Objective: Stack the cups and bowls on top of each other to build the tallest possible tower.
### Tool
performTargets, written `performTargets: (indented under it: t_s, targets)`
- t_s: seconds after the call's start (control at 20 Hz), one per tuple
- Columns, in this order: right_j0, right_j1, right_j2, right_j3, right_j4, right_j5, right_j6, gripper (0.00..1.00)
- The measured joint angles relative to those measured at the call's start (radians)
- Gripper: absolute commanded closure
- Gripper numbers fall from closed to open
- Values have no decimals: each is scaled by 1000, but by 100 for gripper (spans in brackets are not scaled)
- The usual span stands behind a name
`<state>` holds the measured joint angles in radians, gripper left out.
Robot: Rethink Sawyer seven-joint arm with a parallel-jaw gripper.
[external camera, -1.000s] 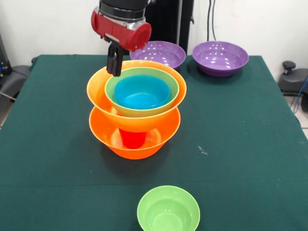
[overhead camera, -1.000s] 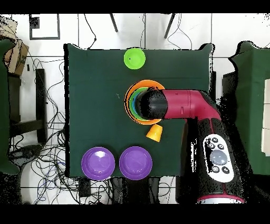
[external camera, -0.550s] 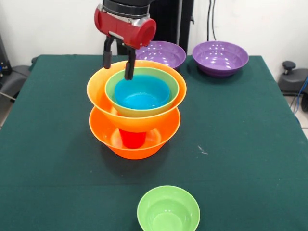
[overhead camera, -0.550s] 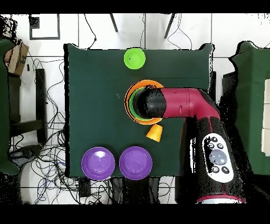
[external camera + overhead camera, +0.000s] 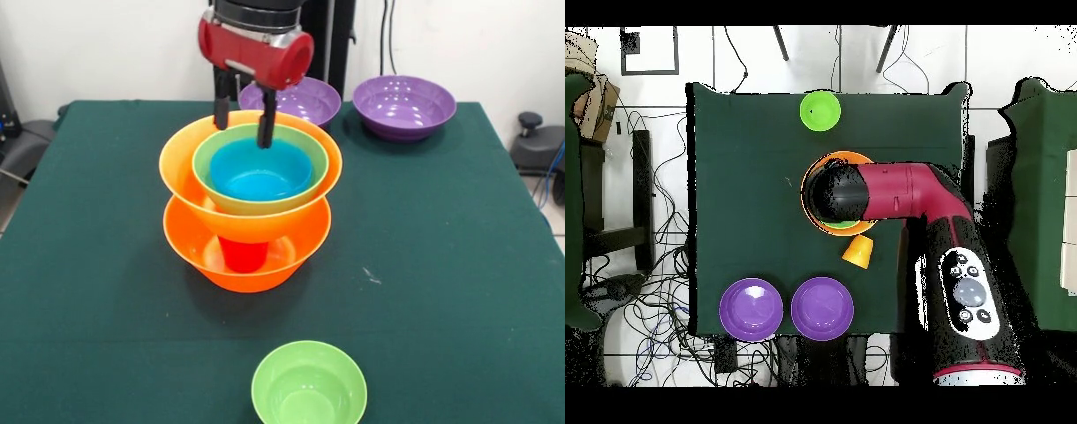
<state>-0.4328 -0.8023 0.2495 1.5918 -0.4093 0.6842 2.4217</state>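
Observation:
The tower (image 5: 247,203) stands mid-table: a large orange bowl (image 5: 296,250) at the base holds a red cup (image 5: 243,254). On the cup rests a second orange bowl (image 5: 179,165), with a green bowl (image 5: 265,208) and a blue bowl (image 5: 260,174) nested inside it. My gripper (image 5: 243,122) hangs open and empty just over the far rim of the green bowl. In the overhead view the arm (image 5: 895,193) hides most of the tower (image 5: 840,155). An orange cup (image 5: 859,251) lies on the cloth beside the tower there.
A small green bowl (image 5: 309,385) sits near the table's front edge, also seen as the green bowl (image 5: 820,110) from above. Two purple bowls (image 5: 296,97) (image 5: 404,106) stand side by side at the far edge of the green cloth (image 5: 441,265).
The gripper was shut beside the tower's left rim a second ago. It has opened and shifted to the right, over the tower's far rim. The bowls have not moved.

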Motion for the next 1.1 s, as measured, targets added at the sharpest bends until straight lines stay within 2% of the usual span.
performTargets:
  t_s: [0.35, 0.7, 1.1]
  targets:
    - [-22, -87, 48, 69, 63, 40, 0, 0]
    - [-70, -228, 65, 153, 126, 78, 0, 0]
    - [-144, -283, 121, 228, 175, 72, 0, 0]
